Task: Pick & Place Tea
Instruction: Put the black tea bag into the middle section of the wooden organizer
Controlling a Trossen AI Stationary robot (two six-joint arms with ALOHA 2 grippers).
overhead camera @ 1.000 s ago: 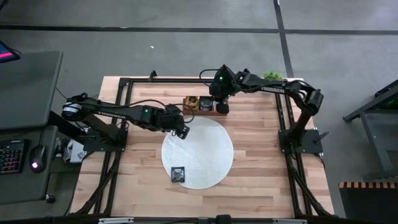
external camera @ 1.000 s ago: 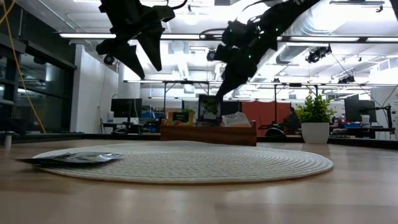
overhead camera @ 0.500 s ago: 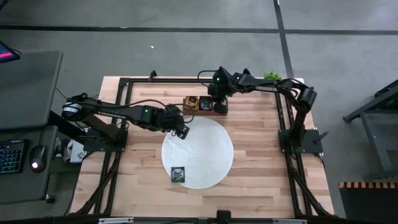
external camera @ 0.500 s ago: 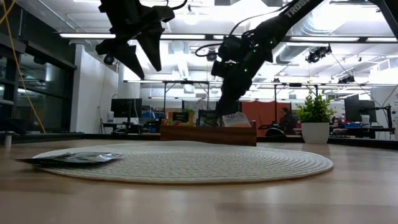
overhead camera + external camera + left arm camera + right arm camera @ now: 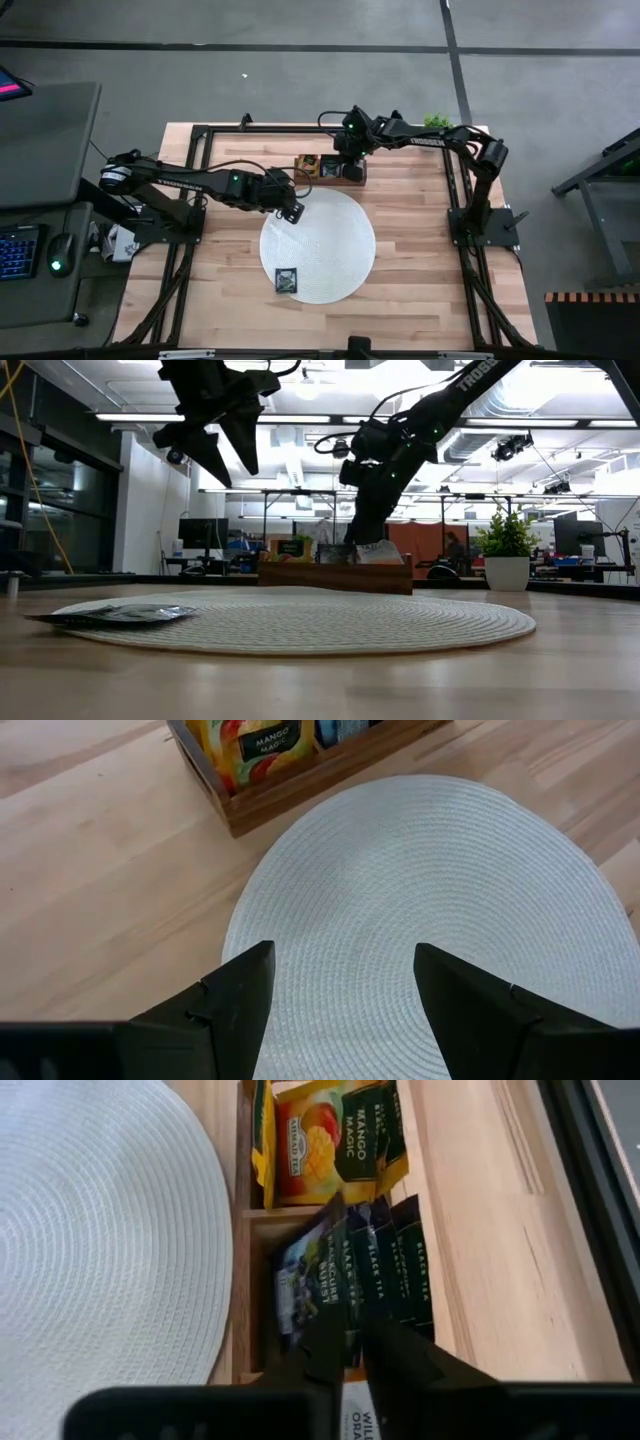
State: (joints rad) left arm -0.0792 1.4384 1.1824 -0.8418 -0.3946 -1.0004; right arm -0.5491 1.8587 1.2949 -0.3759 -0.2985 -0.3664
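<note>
The brown wooden tray [image 5: 312, 178] stands at the round white mat's [image 5: 330, 250] far edge. Orange sachets [image 5: 320, 1140] fill one compartment and black sachets [image 5: 385, 1270] stand on edge in the middle one. My right gripper [image 5: 346, 172] reaches down into the middle compartment, its fingers [image 5: 325, 1345] just starting to open at the black sachets. One black sachet [image 5: 287, 280] lies flat on the mat's near left part. My left gripper [image 5: 293, 213] hangs open and empty above the mat's far left edge, which shows in the left wrist view [image 5: 420, 910]. My right gripper reaches for the upper edge [image 5: 352, 1305] of a black sachet in the tray's middle compartment with its two fingers, from above, slanting down. The sachet still stands in the tray among the others. The fingers hide the exact place they reach for.
A potted plant [image 5: 437, 122] stands at the table's far right corner, beyond the tray. A white sachet [image 5: 380, 550] sticks up from the tray's third compartment. The black frame rails [image 5: 200, 150] run along the table's left and right sides.
My right gripper has gone down and a little toward the table's left into the tray's middle compartment. The tray and the sachet on the mat have not moved.
</note>
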